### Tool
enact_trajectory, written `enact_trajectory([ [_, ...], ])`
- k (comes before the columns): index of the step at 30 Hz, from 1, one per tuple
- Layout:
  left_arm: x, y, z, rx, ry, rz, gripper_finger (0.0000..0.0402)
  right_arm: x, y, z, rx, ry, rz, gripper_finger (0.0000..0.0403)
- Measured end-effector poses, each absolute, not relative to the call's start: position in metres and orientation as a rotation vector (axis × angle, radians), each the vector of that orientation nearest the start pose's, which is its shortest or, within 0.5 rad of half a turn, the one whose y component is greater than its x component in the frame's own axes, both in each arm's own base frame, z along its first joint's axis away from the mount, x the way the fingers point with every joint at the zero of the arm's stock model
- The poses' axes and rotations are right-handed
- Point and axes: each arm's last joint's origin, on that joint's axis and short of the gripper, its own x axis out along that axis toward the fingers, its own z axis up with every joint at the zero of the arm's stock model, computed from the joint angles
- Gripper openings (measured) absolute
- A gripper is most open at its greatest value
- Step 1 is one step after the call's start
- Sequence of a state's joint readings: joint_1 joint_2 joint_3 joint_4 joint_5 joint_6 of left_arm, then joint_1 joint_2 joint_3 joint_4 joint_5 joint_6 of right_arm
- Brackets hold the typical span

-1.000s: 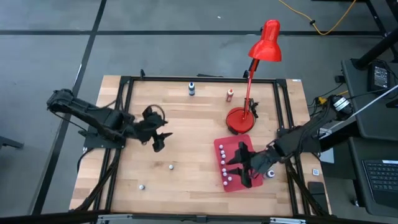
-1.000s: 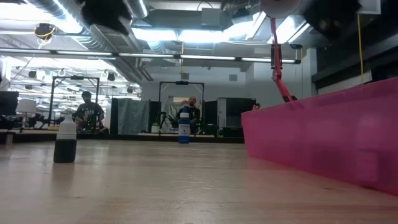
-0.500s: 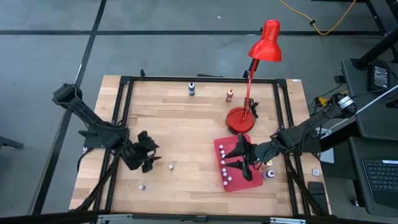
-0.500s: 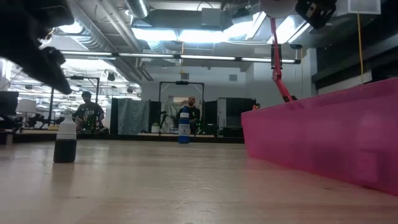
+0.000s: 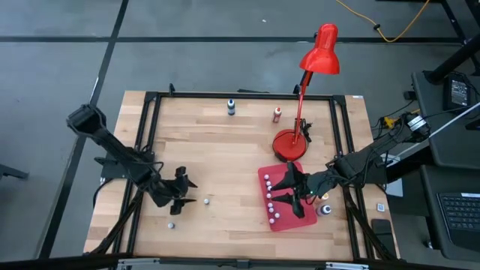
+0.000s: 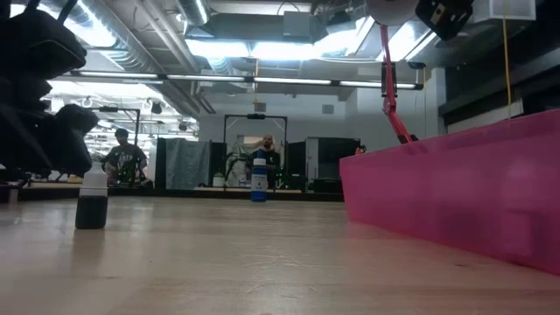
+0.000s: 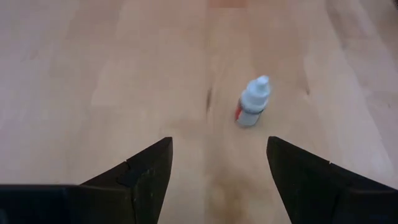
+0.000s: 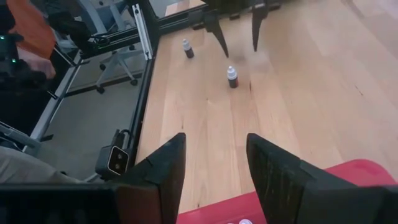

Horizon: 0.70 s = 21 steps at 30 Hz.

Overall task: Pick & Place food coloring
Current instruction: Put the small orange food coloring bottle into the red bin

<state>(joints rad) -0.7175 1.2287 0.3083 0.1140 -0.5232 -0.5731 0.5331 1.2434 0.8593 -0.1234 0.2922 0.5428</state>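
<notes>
Your left arm reaches in from the worktop's left edge, folded at the elbow and stretched low toward the front-left area, and your left gripper [image 5: 185, 201] hangs there with its jaws spread wide and nothing between them. Your right arm comes in from the right edge, forearm angled down, with the right gripper [image 5: 292, 196] high over the front-right part, jaws parted and empty.
</notes>
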Motion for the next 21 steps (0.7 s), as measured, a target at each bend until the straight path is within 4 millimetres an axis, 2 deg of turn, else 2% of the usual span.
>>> enact_trajectory([
  [5, 0.162, -0.122, 0.111, -0.026, 0.645, -0.034, 0.0255, 0.235, 0.129, 0.271, 0.303, 0.511, 0.106, 0.0171],
  [13, 0.173, -0.132, 0.086, -0.037, 0.624, -0.047, 0.0255, 0.235, 0.129, 0.271, 0.298, 0.511, 0.105, 0.0171],
  [21, 0.19, -0.134, 0.072, -0.088, 0.538, -0.032, 0.0255, 0.237, 0.125, 0.27, 0.298, 0.511, 0.091, 0.0171],
])
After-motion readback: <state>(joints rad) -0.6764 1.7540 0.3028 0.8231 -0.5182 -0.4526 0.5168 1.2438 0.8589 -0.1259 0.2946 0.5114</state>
